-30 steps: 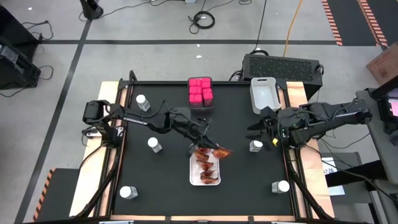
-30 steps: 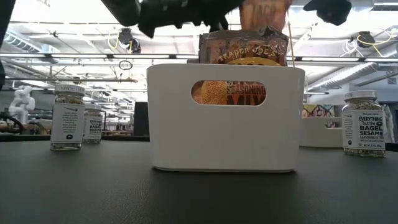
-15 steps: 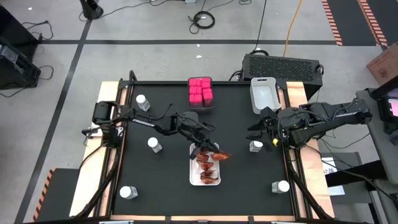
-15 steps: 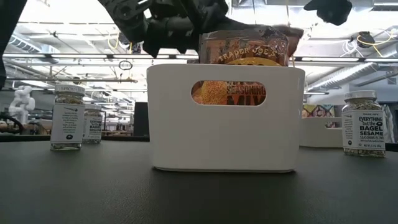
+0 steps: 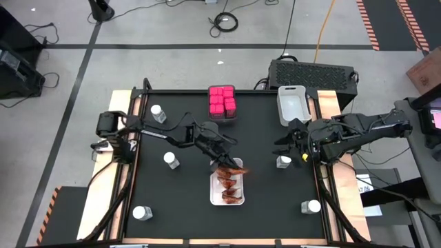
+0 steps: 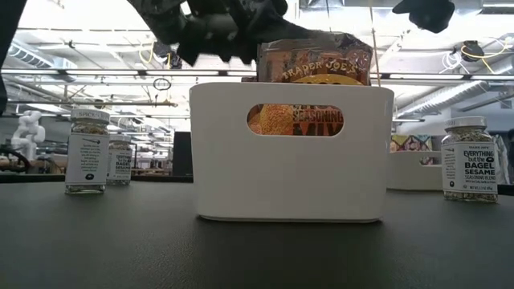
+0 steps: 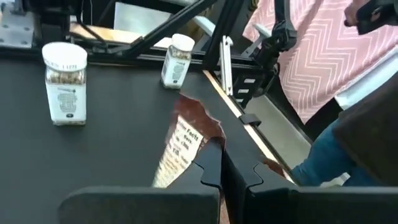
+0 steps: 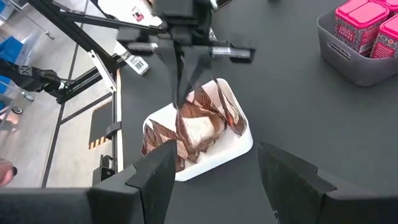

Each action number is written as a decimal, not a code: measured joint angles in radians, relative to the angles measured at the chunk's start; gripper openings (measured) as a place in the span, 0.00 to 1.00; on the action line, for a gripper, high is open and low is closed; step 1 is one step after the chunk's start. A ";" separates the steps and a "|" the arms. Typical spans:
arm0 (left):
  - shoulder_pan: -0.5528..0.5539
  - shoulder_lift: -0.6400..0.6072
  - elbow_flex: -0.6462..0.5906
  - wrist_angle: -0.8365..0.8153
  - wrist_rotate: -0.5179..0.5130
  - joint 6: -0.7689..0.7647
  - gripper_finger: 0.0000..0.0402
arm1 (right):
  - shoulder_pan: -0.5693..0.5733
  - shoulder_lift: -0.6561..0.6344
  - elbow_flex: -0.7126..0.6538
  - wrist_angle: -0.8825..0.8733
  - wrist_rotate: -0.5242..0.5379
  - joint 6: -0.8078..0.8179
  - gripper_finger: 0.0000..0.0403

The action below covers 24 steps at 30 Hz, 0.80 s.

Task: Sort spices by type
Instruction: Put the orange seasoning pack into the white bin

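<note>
My left gripper (image 5: 222, 160) is shut on a crinkly red-orange packet (image 5: 234, 169) over the far end of the white tray (image 5: 214, 195), where other packets (image 8: 205, 134) stand. Pink cube boxes (image 5: 222, 101) fill a grey bin at the far edge. White-capped jars stand on the mat: two on the left (image 5: 170, 160) (image 5: 158, 113), one at the near left (image 5: 142, 213), one at the near right (image 5: 312, 205), one (image 5: 283, 162) just below my right gripper (image 5: 285, 146). That gripper hangs open, clear of the table, with nothing between its fingers. My left gripper pinches the packet's upper edge (image 7: 210, 138) between its two shut fingers (image 8: 181, 74). The fingers slant down from the table's left. The packet hangs below them, with its lower part among the other packets in the tray.
An empty white bin (image 5: 293, 103) stands at the far right of the mat. A person in a dark top (image 7: 323, 56) stands beyond the table's edge. Bare mat lies between the tray and the pink boxes and along the near edge.
My left gripper has gone down toward the white tray and tipped, staying shut on the packet. The packet stood high and stuck out to the tray's right. It now sits lower, down among the other packets.
</note>
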State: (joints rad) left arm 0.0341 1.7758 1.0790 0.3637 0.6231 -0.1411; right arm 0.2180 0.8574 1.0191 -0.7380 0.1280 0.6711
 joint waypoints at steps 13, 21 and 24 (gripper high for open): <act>-0.009 -0.013 0.000 -0.130 -0.045 0.093 0.00 | 0.000 0.000 0.000 0.000 0.002 -0.003 0.54; -0.011 0.050 0.000 -0.063 -0.026 0.098 0.00 | 0.000 0.000 0.000 0.003 0.002 0.015 0.54; -0.012 0.065 0.000 -0.070 -0.005 0.095 0.00 | 0.000 0.000 0.000 0.004 0.002 0.023 0.54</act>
State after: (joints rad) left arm 0.0219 1.8411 1.0790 0.2939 0.6180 -0.0459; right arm 0.2180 0.8577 1.0191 -0.7343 0.1303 0.6945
